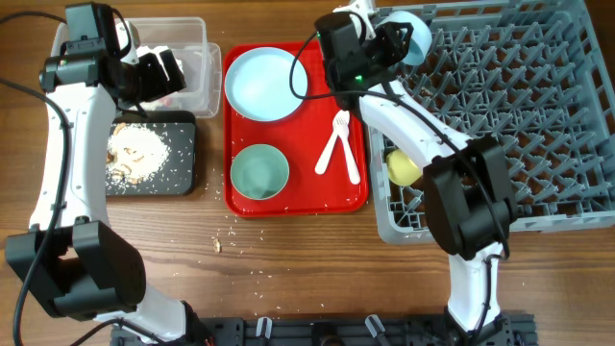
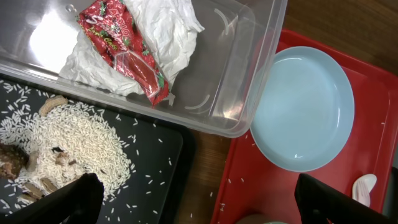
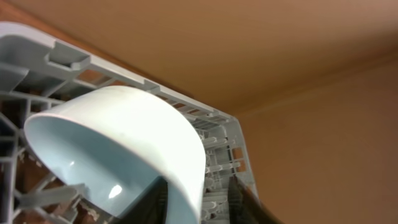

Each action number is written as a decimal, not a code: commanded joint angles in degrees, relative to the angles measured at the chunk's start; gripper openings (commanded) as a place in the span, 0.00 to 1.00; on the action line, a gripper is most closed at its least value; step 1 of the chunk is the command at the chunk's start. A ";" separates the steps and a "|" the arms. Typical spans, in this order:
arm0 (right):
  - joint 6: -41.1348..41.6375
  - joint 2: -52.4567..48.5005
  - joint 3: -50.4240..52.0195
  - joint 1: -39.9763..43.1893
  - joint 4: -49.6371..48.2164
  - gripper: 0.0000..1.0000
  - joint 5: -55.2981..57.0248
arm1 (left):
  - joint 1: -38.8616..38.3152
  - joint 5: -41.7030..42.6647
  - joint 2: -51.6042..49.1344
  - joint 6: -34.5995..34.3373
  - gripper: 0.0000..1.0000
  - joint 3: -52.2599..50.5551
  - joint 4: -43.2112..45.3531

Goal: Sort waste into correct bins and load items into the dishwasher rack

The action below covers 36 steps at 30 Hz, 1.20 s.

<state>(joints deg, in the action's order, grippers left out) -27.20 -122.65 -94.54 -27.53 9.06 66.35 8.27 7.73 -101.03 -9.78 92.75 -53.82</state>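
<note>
My right gripper [image 1: 396, 40] is opening around the rim of a light blue bowl [image 1: 416, 38], tilted over the far left corner of the grey dishwasher rack [image 1: 519, 115]. The right wrist view shows the bowl [image 3: 124, 143] between the fingers [image 3: 199, 200], above the rack corner [image 3: 217, 130]. My left gripper [image 1: 159, 72] is open and empty above the clear bin [image 1: 192, 91]. In the left wrist view its fingers [image 2: 205, 205] straddle the black tray's edge and the red tray. The bin [image 2: 242, 68] holds a red wrapper [image 2: 124, 46] and a white napkin [image 2: 171, 25].
The red tray [image 1: 360, 197] carries a blue plate [image 1: 261, 82], a green bowl [image 1: 259, 171] and a white fork and spoon [image 1: 336, 144]. A black tray [image 1: 183, 178] holds rice [image 1: 139, 149] and food scraps. A yellow object [image 1: 404, 168] lies in the rack's left compartment.
</note>
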 commanded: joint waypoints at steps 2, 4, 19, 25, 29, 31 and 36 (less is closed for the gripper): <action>0.39 -0.94 0.44 -1.92 0.02 0.53 -0.44 | 0.15 -0.33 0.96 -0.11 1.00 0.68 0.00; 0.37 -0.85 0.42 -3.13 -0.24 0.60 -0.44 | 0.15 -0.33 0.96 -0.11 1.00 0.68 0.00; 30.18 8.81 2.97 -6.95 30.80 0.70 -88.70 | 0.15 -0.33 0.96 -0.11 1.00 0.68 0.00; 33.11 2.73 4.98 -7.54 34.12 0.51 -88.89 | 0.15 -0.33 0.96 -0.11 1.00 0.68 0.00; 31.23 -2.14 0.87 -7.65 37.59 0.44 -88.26 | 0.15 -0.33 0.96 -0.11 1.00 0.68 0.00; 29.57 -8.13 -6.64 -7.89 43.47 0.29 -88.28 | 0.15 -0.33 0.96 -0.11 1.00 0.68 0.00; 31.91 -6.84 -11.54 -6.36 47.54 0.04 -85.22 | 0.15 -0.33 0.96 -0.11 1.00 0.68 0.00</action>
<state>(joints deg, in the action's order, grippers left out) 3.51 -132.11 -104.53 -34.83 55.75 -20.73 8.27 7.73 -101.01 -9.78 92.75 -53.82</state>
